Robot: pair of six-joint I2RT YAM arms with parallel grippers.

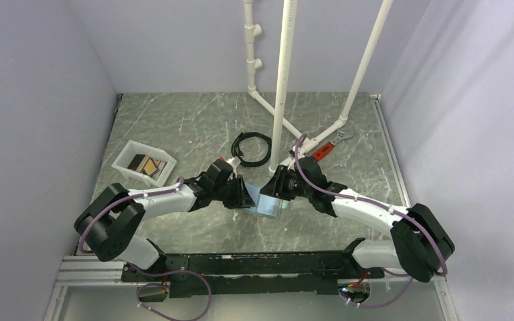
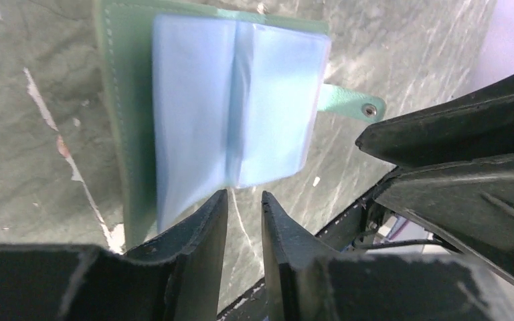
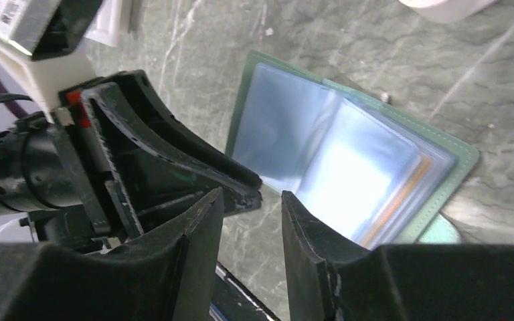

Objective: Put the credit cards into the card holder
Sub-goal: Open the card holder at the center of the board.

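Surface: grey-green marbled counter [image 1: 194,127], scuffed white in places, enclosed by pale lilac walls [image 1: 33,100]; white pipes [image 1: 282,80] stand at the back.

Left: a white tray [image 1: 124,160] holds tan and dark cards [image 1: 146,164].

Left tool [image 2: 245,195]: jaws a narrow gap apart, bare counter visible between them, nothing gripped. Its tips sit just at the near edge of the holder [image 2: 241,107].

Centre: the holder lies open on the counter between the two tools, inner faces up. In the left wrist view its fold runs away from the camera, and the snap tab [image 2: 351,105] points right. Cover is grey-green with pale stitching; the clear sleeves read light blue. One orange card [image 3: 401,200] shows edge-on inside the sleeves in the right wrist view.

Behind the holder: a coiled black cable [image 1: 251,148].

Right tool [image 3: 253,194]: jaws partly apart, nothing between them; one finger overlaps the holder's near corner, contact cannot be told.

Right rear: a red-handled wrench [image 1: 328,145].
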